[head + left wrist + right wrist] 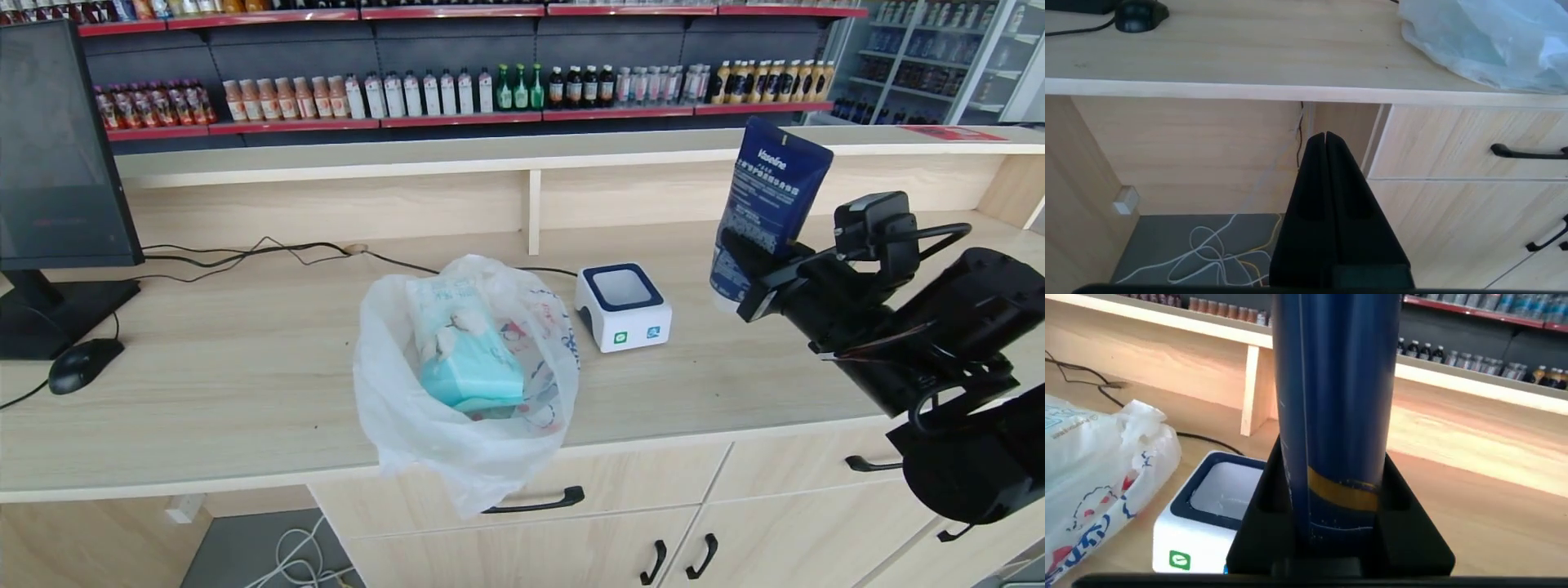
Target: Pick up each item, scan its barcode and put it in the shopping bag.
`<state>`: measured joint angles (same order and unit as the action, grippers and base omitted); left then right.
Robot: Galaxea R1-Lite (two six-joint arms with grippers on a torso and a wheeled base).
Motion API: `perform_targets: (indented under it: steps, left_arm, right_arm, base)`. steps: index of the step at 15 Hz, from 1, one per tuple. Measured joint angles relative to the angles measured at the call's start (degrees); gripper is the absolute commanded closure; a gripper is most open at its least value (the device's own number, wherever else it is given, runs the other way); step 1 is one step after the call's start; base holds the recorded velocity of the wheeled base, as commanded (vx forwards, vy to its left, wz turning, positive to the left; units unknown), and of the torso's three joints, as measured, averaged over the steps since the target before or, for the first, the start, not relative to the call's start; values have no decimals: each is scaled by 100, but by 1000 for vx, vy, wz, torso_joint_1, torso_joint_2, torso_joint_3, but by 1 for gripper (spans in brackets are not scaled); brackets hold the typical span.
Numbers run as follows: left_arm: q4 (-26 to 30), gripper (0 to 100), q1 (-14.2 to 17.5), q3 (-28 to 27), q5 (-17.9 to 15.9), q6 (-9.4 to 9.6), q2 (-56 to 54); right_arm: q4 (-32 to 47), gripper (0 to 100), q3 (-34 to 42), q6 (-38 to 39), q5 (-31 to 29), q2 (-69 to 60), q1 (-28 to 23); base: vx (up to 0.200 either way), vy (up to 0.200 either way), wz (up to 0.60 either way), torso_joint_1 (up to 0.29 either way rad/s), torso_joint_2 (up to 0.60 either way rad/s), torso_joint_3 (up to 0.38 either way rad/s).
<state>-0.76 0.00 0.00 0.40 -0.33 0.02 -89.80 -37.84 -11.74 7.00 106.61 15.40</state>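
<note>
My right gripper (747, 282) is shut on a dark blue tube (767, 204) with a white cap, held upright in the air to the right of the scanner. The tube (1335, 400) stands between the gripper's black fingers (1266, 498) in the right wrist view. The white barcode scanner (623, 306) with a dark-framed window sits on the counter; it also appears as the scanner (1208, 523) below the tube. A translucent shopping bag (465, 376) lies left of the scanner with a teal pack (465, 351) inside. My left gripper (1326, 140) is shut and empty, below the counter edge.
A monitor (61, 155) and a black mouse (82, 363) stand at the counter's left, with cables (245, 253) running behind. A raised wooden ledge (531, 155) backs the counter. Drawers with black handles (535, 500) are below. Shelves of bottles (457, 90) fill the background.
</note>
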Motion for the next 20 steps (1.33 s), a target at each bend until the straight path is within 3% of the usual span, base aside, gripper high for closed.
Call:
perform_targets:
  steps: [8, 11, 17, 20]
  left_arm:
    - [2, 100, 0, 0, 2, -2, 0]
    - [2, 100, -2, 0, 4, 9, 0]
    - [-2, 100, -2, 0, 2, 1, 0]
    - [-2, 100, 0, 0, 4, 1, 0]
  right_arm:
    - [-1, 100, -121, 63, 0, -29, -245]
    - [-17, 100, -206, 145, 0, -29, -256]
    - [5, 100, -358, 173, 4, -46, -182]
    - [-15, 100, -422, 176, 4, -79, -168]
  base:
    - [0, 200, 0, 5, 5, 2]
    - [0, 0, 0, 0, 0, 0]
    - [0, 0, 600, 3, 3, -1]
    - [0, 0, 0, 0, 0, 0]
